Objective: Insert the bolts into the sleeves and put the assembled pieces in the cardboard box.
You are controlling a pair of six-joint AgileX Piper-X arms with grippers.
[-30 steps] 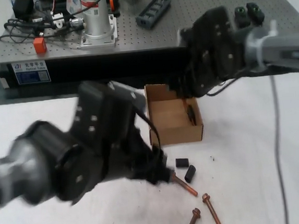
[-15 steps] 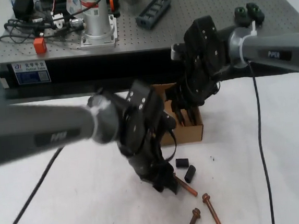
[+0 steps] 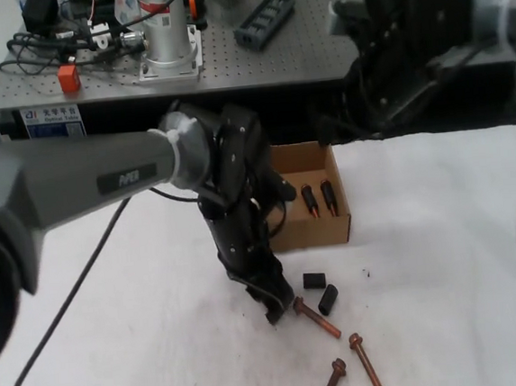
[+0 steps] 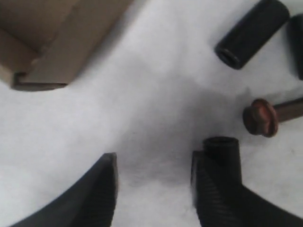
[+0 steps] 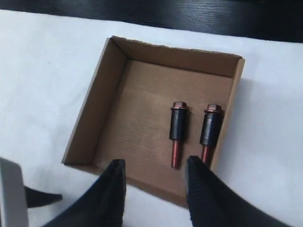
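The cardboard box lies open on the white cloth. It holds two assembled pieces, each a copper bolt in a black sleeve. My right gripper hangs open above the box's near wall, and its arm is raised. My left gripper is open low over the cloth, nothing between its fingers. A loose bolt lies just beside one finger. Three loose black sleeves lie close by. Two more bolts rest nearer the front.
Behind the cloth stands a perforated metal bench with a metal post, an orange block, a black tray and cables. The cloth left of the left arm is bare.
My right gripper has lifted up and back out of the box, leaving an assembled piece inside. The left arm has swung round while its gripper stayed by the loose bolt.
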